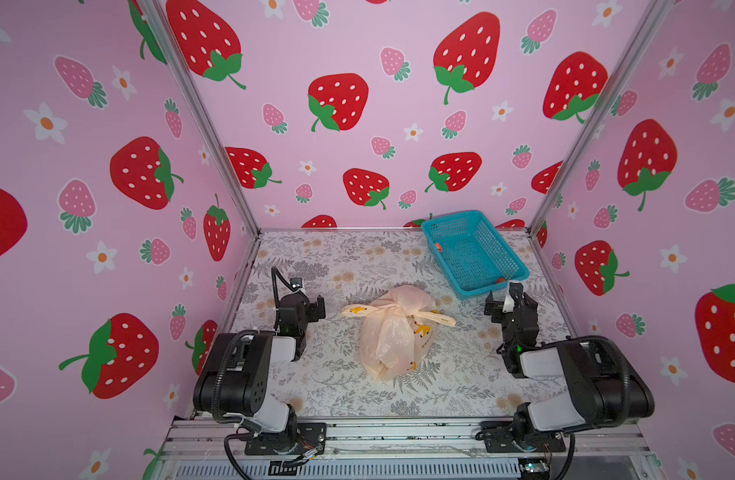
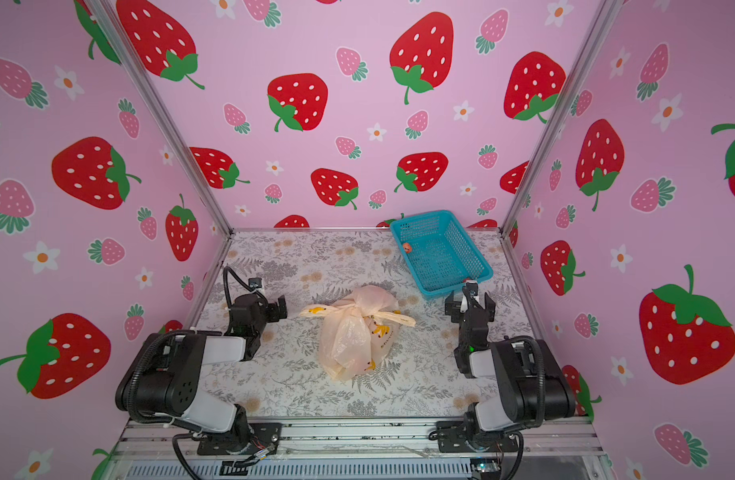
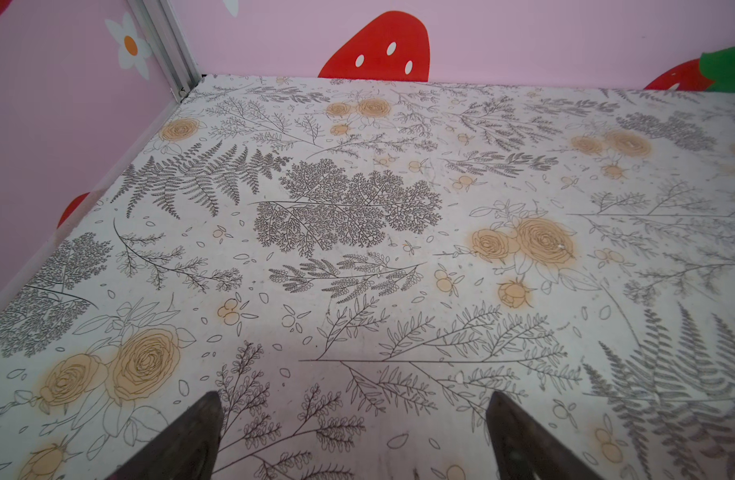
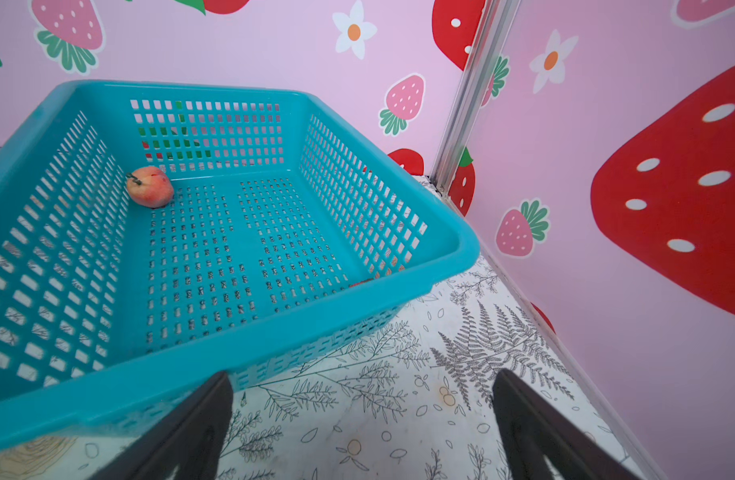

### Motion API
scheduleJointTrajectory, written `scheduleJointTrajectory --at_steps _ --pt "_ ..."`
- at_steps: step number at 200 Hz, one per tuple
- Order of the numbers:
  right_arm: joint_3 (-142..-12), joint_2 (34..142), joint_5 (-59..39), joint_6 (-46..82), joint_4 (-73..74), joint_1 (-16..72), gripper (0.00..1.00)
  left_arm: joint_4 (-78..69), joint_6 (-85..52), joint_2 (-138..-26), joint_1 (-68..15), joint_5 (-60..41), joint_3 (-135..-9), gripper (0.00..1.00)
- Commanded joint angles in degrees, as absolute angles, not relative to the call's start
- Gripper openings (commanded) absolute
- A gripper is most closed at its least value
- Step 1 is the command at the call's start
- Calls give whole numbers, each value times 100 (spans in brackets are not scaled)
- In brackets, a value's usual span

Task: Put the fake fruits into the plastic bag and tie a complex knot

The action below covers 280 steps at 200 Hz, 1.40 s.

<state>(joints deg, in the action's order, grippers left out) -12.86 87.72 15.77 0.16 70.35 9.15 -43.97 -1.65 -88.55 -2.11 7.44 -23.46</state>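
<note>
The peach plastic bag [image 1: 392, 332] [image 2: 355, 332] lies bulging in the middle of the table, its handles knotted and their ends sticking out to both sides. What it holds is hidden. One orange-pink fake fruit [image 4: 150, 187] [image 1: 439, 247] [image 2: 406, 247] rests in the blue basket, and a sliver of a red one [image 4: 360, 282] [image 1: 500, 280] shows at the basket's near corner. My left gripper [image 1: 319, 308] [image 2: 279, 308] [image 3: 354, 399] hovers open and empty left of the bag. My right gripper [image 1: 510, 300] [image 2: 469, 301] [image 4: 363, 376] is open and empty just short of the basket.
The blue mesh basket [image 1: 482, 257] [image 2: 440, 253] [image 4: 253, 232] stands at the back right, near the corner post. Pink strawberry-print walls enclose the floral table [image 1: 315, 374] on three sides. Both arm bases sit at the front rail.
</note>
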Motion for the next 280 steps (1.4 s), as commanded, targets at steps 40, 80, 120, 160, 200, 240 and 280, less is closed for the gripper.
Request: scheduleJointTrajectory --at_steps 40,80,120,160,200,240,280 --pt "-1495 9036 1133 26 7290 777 100 -4520 -97 -8856 -169 659 -2529 99" --pt "-1503 9026 1134 18 7244 781 100 -4509 -97 -8858 -152 650 -2536 99" --pt "-1503 9026 1134 18 7242 781 100 -4507 -105 -8861 -155 642 -2540 99" --pt "-1508 9026 1134 19 7246 776 100 -4502 -106 -8853 -157 642 -2540 99" --pt "-1506 9026 1134 17 7243 779 100 -4503 -108 -8860 -153 642 -2540 99" --pt "-1507 9033 1134 18 7248 782 100 -4504 -105 -8855 -152 637 -2540 99" --pt "-1506 9026 1134 18 7243 780 100 -4501 -111 -8859 -153 633 -2542 99"
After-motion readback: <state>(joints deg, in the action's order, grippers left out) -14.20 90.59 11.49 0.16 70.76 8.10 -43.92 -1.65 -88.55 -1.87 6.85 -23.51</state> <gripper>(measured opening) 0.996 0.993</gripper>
